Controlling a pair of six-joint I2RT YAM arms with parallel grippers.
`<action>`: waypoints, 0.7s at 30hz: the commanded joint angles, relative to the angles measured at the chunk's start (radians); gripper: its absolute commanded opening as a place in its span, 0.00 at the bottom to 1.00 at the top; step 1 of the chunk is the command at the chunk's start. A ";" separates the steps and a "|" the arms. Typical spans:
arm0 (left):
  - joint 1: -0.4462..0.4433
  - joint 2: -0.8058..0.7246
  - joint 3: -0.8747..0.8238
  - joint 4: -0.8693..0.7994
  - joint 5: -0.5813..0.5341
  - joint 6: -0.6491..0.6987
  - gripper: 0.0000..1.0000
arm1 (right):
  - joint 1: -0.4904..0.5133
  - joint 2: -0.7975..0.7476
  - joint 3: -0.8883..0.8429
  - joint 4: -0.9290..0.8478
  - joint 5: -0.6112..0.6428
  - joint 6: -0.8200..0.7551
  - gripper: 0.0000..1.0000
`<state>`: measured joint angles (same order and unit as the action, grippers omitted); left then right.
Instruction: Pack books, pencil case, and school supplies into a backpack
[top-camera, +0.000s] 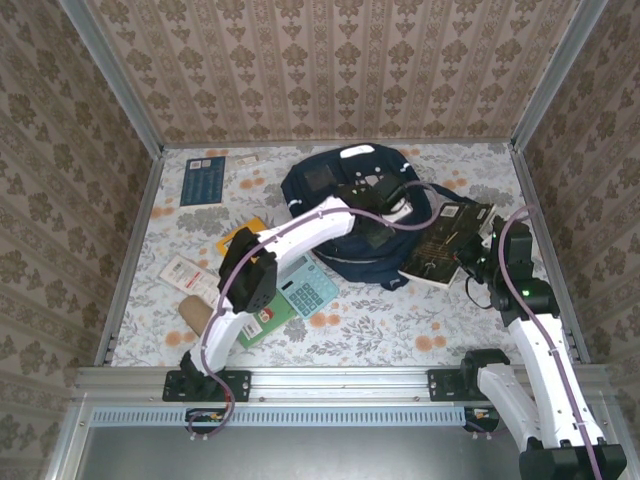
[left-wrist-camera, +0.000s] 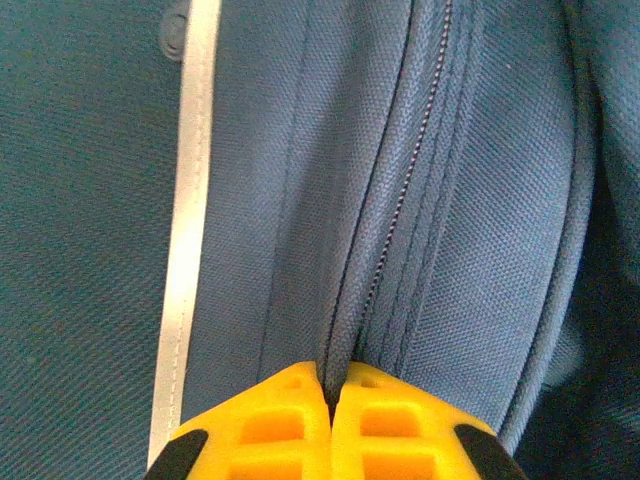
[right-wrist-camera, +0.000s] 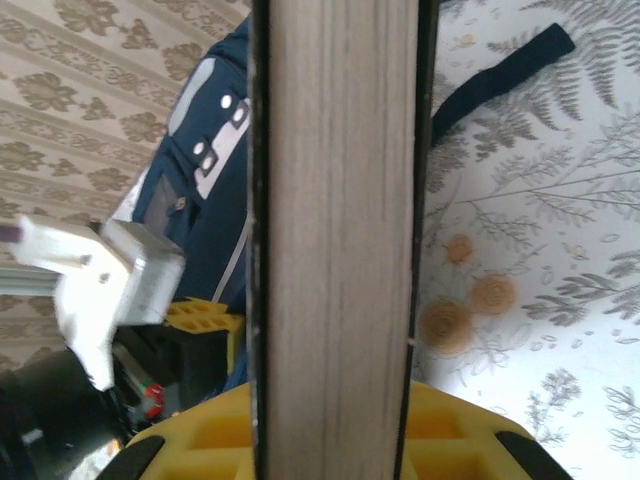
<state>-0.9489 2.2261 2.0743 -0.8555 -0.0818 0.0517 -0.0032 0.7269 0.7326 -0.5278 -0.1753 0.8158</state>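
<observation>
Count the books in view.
4: dark blue book at the far left; orange-yellow book and green book partly under the left arm; black book in the right gripper. More may be hidden.

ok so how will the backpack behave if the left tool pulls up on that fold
Probably floppy: the backpack is soft woven cloth, and the left tool pinches just a thin fold by the zip. Likely only that fold lifts while the rest sags. The weave looks grippy, so slipping seems unlikely.

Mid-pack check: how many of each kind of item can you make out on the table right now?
Books: 4 (black book, orange book, green book, dark blue book)
Backpack: 1
Calculator: 1
Pencil case: 1
White card: 1
Total: 8
</observation>
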 joint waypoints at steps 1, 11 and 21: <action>0.073 -0.105 0.099 -0.035 0.075 -0.072 0.00 | -0.004 0.002 -0.008 0.158 -0.076 0.047 0.00; 0.135 -0.114 0.194 -0.048 0.168 -0.108 0.00 | -0.003 0.086 -0.016 0.199 -0.120 0.081 0.00; 0.207 -0.136 0.178 0.031 0.345 -0.232 0.00 | -0.003 0.145 -0.019 0.192 -0.138 0.042 0.00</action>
<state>-0.7864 2.1719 2.2158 -0.9119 0.1375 -0.0849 -0.0032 0.8761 0.7090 -0.3977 -0.2775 0.8703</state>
